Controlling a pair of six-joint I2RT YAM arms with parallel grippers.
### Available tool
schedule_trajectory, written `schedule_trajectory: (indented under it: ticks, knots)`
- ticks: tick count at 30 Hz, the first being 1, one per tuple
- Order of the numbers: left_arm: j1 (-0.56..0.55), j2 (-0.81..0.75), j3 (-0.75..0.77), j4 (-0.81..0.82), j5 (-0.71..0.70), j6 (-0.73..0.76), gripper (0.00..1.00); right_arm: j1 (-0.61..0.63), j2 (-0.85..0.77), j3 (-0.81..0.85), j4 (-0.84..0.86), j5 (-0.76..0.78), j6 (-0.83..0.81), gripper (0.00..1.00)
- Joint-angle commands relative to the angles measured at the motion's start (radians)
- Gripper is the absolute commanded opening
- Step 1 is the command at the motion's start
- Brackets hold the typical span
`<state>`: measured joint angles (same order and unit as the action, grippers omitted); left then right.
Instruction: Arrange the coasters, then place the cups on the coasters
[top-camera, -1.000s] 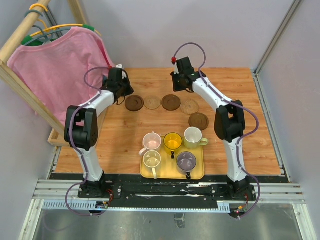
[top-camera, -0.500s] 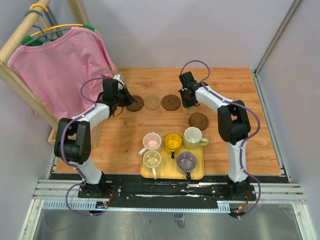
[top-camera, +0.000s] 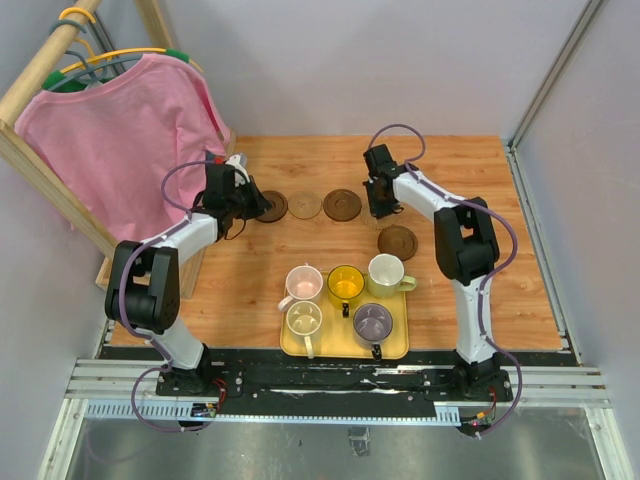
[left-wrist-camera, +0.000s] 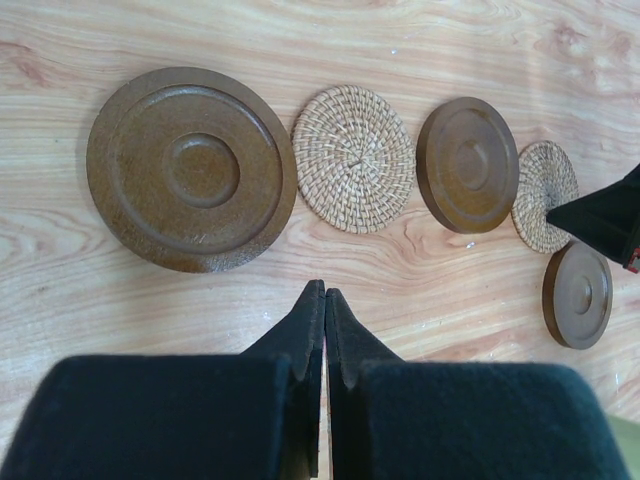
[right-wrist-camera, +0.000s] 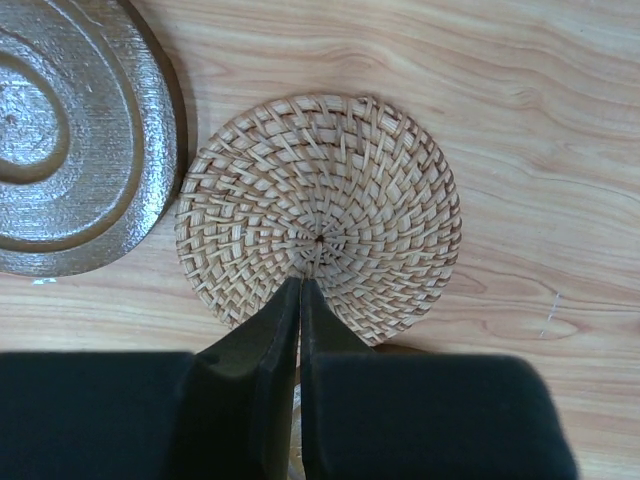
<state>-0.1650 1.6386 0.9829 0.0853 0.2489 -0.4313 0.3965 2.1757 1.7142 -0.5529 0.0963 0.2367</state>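
Five coasters lie in a row on the wooden table: a dark brown coaster (top-camera: 270, 206) (left-wrist-camera: 190, 168), a tan woven one (top-camera: 305, 204) (left-wrist-camera: 353, 158), a dark one (top-camera: 342, 204) (left-wrist-camera: 467, 163), a second woven coaster (right-wrist-camera: 320, 215) (left-wrist-camera: 545, 195) and a dark one (top-camera: 397, 241) (left-wrist-camera: 577, 294). My left gripper (top-camera: 250, 207) (left-wrist-camera: 323, 292) is shut and empty, just beside the leftmost dark coaster. My right gripper (top-camera: 381, 208) (right-wrist-camera: 300, 283) is shut, its tips over the second woven coaster near its centre. Five cups stand on the tray: pink (top-camera: 303, 283), yellow (top-camera: 346, 283), cream (top-camera: 385, 272), white-green (top-camera: 303, 318), grey-purple (top-camera: 372, 322).
The yellow tray (top-camera: 397, 345) sits near the front edge between the arm bases. A pink shirt (top-camera: 120, 130) hangs on a wooden rack (top-camera: 40, 175) at the left, close to my left arm. Walls bound the table at the back and right.
My right gripper came down and forward from the back of the table onto the woven coaster and closed. My left gripper moved forward to the leftmost dark coaster, staying shut.
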Motion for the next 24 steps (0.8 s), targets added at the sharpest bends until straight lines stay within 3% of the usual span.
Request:
schedule_trajectory:
  ticks: [1,12,24]
  knots:
    - [-0.002,-0.022,-0.004,0.03,0.022,-0.005,0.01,-0.02,0.027,0.031,-0.028,0.0,0.019,0.05]
    - [-0.002,-0.009,-0.004,0.038,0.028,-0.015,0.0,-0.041,0.001,0.029,-0.027,-0.012,0.001,0.04]
    - [-0.004,-0.026,-0.017,0.06,0.039,-0.015,0.01,-0.041,-0.235,-0.113,0.06,0.0,-0.043,0.07]
